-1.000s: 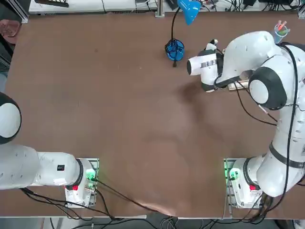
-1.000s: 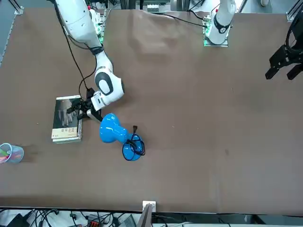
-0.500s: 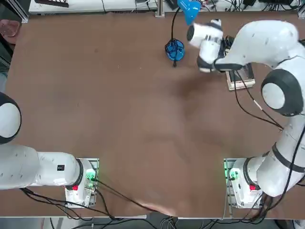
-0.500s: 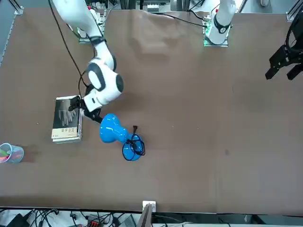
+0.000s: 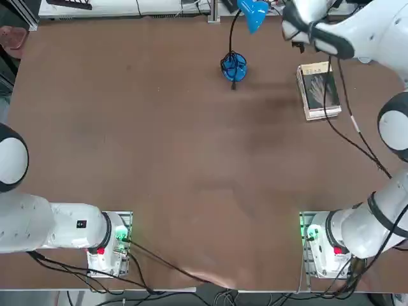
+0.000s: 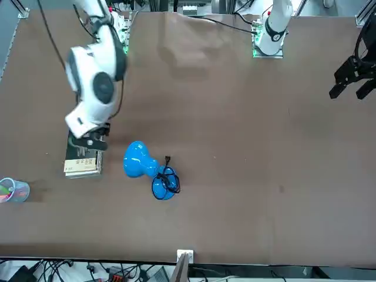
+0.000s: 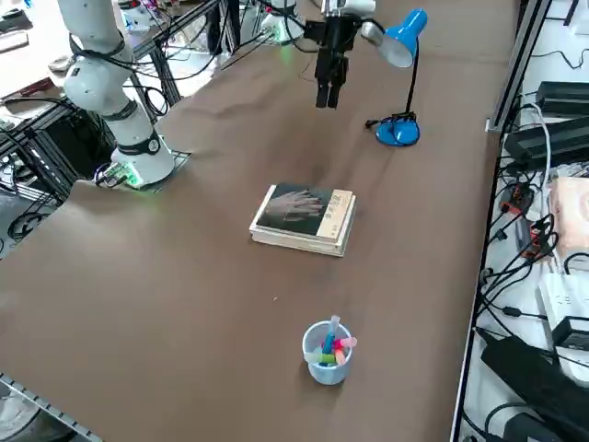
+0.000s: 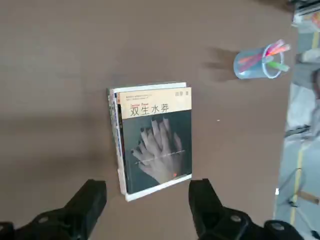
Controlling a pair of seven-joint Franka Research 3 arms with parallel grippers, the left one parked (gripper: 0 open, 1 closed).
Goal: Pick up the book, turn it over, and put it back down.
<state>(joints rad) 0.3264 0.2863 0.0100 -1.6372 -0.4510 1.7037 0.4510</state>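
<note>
book lies flat with its hand picture up, right gripper raised above it with fingers spread and empty

the book [image 5: 318, 90] rests flat on the brown tabletop [image 5: 159, 140] near the far right corner, its dark grey cover with the pale hand picture facing up and a tan title band along one short edge; it sits on top of other thin volumes whose pale edges show beneath it. the right gripper [image 8: 148, 200] hangs in the air above the book, apart from it, its two dark fingers [image 8: 90, 198] wide apart and holding nothing. a blue desk lamp [image 5: 237, 60] stands near the far edge, beside the book. a clear cup of coloured pens [image 7: 328, 350] stands close to the right edge, beyond the book.
</note>
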